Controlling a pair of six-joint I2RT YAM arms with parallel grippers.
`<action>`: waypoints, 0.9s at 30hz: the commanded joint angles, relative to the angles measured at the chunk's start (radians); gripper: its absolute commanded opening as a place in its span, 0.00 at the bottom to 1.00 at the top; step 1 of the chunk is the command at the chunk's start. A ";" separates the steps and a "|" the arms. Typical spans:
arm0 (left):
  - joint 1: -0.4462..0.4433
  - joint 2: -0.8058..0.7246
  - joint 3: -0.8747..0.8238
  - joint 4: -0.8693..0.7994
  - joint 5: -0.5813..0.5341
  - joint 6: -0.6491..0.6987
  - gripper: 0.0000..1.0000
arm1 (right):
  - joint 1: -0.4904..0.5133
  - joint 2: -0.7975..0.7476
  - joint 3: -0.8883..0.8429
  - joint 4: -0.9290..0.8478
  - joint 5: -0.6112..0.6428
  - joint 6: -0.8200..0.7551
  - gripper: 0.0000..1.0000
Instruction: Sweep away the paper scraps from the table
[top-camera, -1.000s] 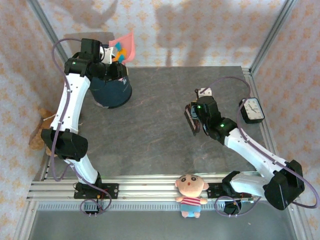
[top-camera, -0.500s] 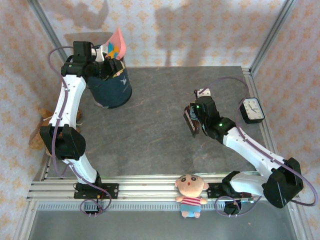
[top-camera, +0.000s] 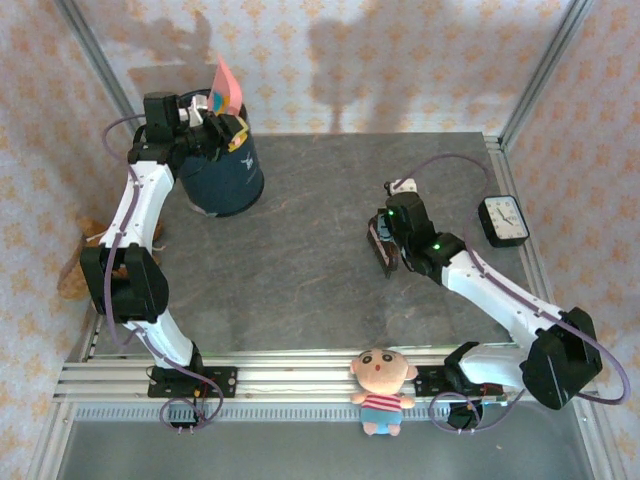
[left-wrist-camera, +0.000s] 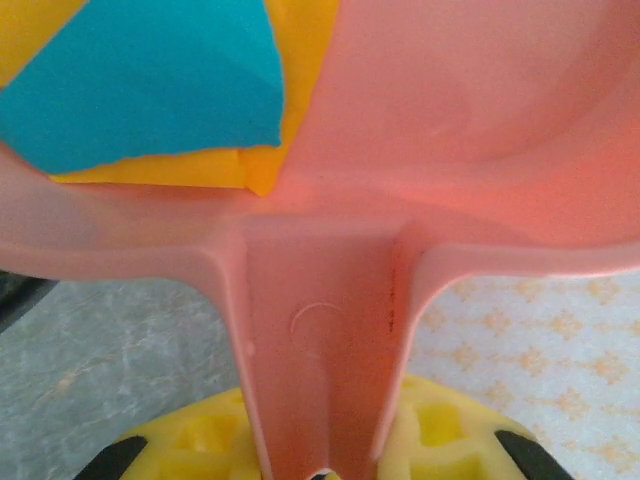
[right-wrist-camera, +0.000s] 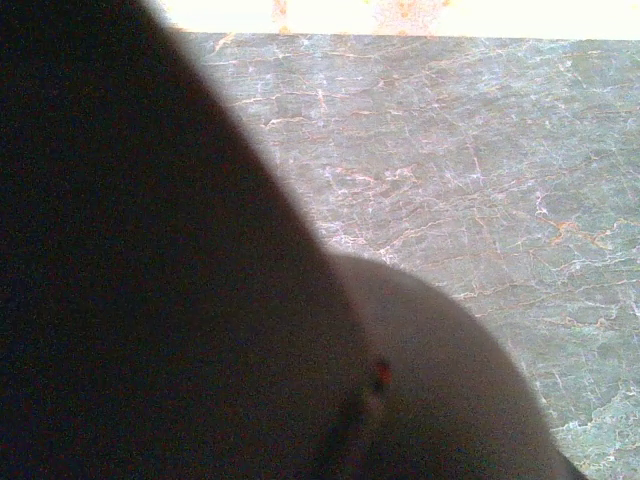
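Dump step, far left corner.

- Left hand (top-camera: 203, 122) clamped tight on the handle of the pink dustpan (left-wrist-camera: 480, 120), yellow fingers (left-wrist-camera: 440, 435) either side of it.
- The pan stands tipped up over the dark blue bin (top-camera: 228, 182).
- Paper scraps (left-wrist-camera: 150, 90): a blue piece and yellow ones lie in the pan's bowl in the left wrist view. I can spot none loose on the table (top-camera: 300, 280) from above.
- Right hand (top-camera: 388, 245) is parked mid-right, closed on what looks like a dark brush (top-camera: 377, 246), raised well above the table.

How I'd run it:

- Keep the pan's lip inside the bin's rim before steepening the tilt. These bits are light and may cling or flutter out sideways.
- Roll the wrist slowly, and add a small shake if they stick.
- Don't loosen the grip.
- Avoid nudging the bin, since it sits near the table's far edge.
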 joint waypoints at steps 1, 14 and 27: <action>0.011 -0.059 -0.034 0.167 0.041 -0.105 0.00 | -0.008 -0.004 0.038 0.013 0.007 0.020 0.00; 0.021 -0.096 -0.191 0.525 0.042 -0.413 0.00 | -0.007 -0.001 0.034 0.012 0.003 0.022 0.00; 0.022 -0.102 -0.326 0.862 0.000 -0.709 0.00 | -0.009 0.001 0.031 0.008 0.005 0.027 0.00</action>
